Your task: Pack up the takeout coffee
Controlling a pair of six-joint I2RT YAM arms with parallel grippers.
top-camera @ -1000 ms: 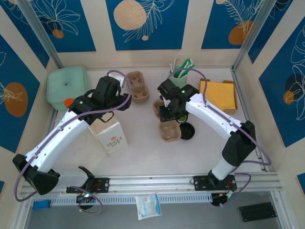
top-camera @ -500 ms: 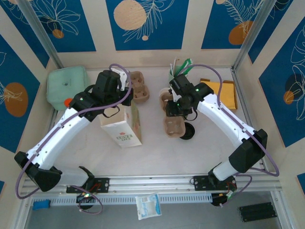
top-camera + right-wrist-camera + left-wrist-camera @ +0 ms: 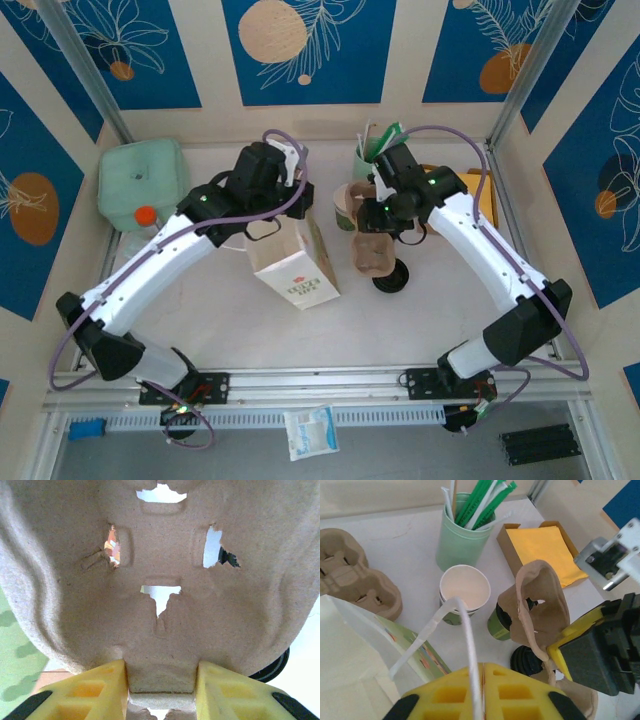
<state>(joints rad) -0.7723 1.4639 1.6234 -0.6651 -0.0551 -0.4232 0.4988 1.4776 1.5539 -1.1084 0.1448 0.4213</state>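
Takeout coffee (image 3: 496, 627) waits on the surface just behind the pulp carrier (image 3: 540, 605), which the right end effector (image 3: 161, 672) has clamped by its middle while the left end effector (image 3: 482, 667) is pinched shut on the paper bag (image 3: 295, 270) handle beside it, so I reckon next up is easing the carrier into the bag.

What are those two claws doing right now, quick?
Left gripper: closed, pinching the paper bag's white handle.
Right gripper: closed on the brown cup carrier.

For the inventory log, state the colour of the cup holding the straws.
The cup is mint green, clearest in the left wrist view.
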